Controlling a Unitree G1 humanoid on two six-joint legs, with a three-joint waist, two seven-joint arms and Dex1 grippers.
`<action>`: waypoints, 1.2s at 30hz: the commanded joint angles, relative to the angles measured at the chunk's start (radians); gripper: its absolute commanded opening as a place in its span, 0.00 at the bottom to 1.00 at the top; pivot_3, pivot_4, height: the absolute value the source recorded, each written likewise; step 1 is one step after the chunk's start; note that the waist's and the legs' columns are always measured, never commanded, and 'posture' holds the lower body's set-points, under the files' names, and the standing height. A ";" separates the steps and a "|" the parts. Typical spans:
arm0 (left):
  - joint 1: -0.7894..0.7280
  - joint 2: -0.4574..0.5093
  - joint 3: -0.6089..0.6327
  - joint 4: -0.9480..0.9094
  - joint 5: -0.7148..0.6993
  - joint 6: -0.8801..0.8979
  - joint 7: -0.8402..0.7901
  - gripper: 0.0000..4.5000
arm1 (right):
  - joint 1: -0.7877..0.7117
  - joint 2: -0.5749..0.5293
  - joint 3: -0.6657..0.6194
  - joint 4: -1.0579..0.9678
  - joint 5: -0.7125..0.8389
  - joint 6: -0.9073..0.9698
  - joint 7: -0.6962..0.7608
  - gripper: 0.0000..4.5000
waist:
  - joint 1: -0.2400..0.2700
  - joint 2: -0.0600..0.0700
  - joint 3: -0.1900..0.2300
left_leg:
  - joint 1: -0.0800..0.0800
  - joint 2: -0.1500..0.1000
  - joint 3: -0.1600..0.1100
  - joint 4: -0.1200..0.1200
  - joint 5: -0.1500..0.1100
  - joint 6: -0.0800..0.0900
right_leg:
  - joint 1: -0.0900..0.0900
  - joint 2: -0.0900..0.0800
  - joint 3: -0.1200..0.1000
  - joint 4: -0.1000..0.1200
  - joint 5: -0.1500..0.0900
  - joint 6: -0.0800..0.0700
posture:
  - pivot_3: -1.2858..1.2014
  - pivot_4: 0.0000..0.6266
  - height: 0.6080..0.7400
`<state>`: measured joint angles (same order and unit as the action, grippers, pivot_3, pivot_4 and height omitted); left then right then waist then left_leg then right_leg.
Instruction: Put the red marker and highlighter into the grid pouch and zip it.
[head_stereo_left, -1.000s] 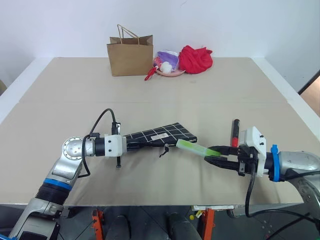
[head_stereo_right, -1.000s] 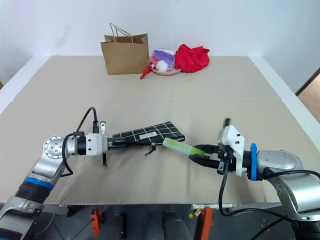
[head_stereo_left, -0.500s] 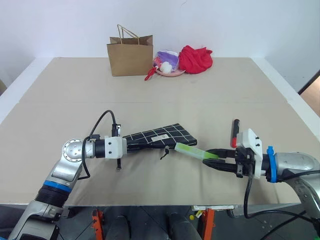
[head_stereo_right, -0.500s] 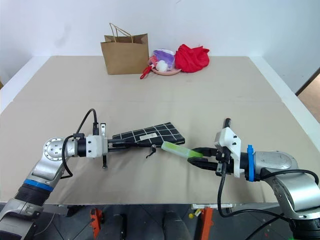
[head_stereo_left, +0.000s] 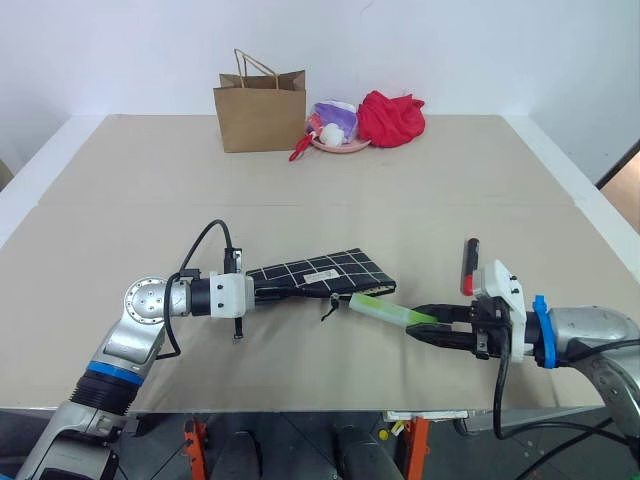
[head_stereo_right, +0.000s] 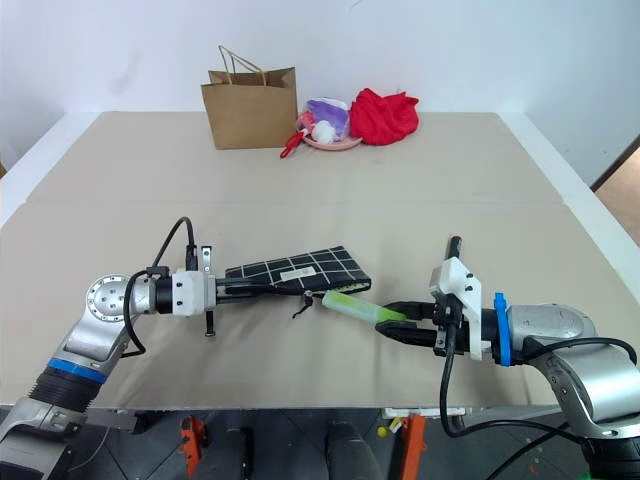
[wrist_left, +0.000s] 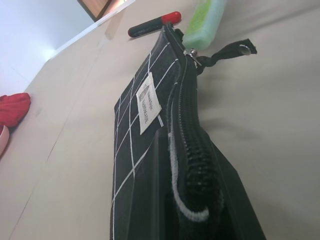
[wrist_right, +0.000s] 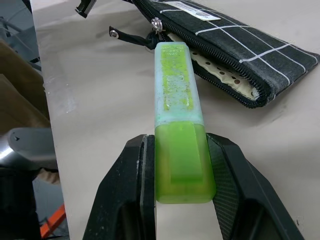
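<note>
Where jaws pinch highlighter (wrist_right: 177, 125) (cap).

I'm looking down on a wide beige table (head_stereo_left: 420, 190) with white edges, set against a plain white wall (head_stereo_left: 480, 50) (evenly lit). At the far right a strip of brown floor (head_stereo_left: 625, 185) shows past the table's corner.

No text is showing clearly enough to read. A small white label (wrist_left: 147, 102) is sitting on the grid pouch (wrist_left: 145, 150), carrying lines of dark print, but the letters are too small to make out. Nothing else in the scene is bearing any legible words, numbers or signs.
</note>
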<state>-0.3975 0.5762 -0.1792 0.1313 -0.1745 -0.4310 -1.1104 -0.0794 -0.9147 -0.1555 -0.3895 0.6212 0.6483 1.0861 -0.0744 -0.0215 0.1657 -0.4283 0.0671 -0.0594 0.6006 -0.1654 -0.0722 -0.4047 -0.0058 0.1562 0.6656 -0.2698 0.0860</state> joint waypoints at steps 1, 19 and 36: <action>0.006 0.005 0.011 -0.043 -0.006 -0.010 0.010 0.00 | -0.044 -0.008 -0.004 0.004 0.015 0.030 -0.016 0.24 | 0.000 0.000 0.000 | 0.000 0.000 0.000 0.000 0.000 0.000 | 0.000 0.000 0.000 0.000 0.000 0.000 | 0.52 0.24 1.00; 0.001 -0.017 0.004 -0.040 0.004 -0.009 0.021 0.00 | -0.217 0.021 0.167 0.039 -0.021 0.092 -0.032 0.24 | 0.001 0.000 0.000 | 0.000 0.000 0.000 0.000 0.000 0.000 | 0.000 0.000 0.000 0.000 0.000 0.000 | 0.52 0.24 1.00; 0.023 -0.020 0.005 -0.063 0.005 0.001 0.039 0.00 | -0.322 0.020 0.150 0.076 0.051 0.185 0.039 0.99 | 0.001 0.000 0.000 | -0.001 0.000 0.000 0.000 0.000 0.000 | 0.000 0.000 0.000 0.000 0.000 0.000 | 0.52 0.24 1.00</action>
<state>-0.3767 0.5475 -0.1876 0.1052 -0.1575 -0.4278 -1.0772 -0.3991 -0.8761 0.0417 -0.2837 0.6477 0.8334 1.1080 -0.0730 -0.0214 0.1657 -0.4290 0.0671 -0.0596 0.6006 -0.1654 -0.0721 -0.4049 -0.0058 0.1561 0.6656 -0.2696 0.0864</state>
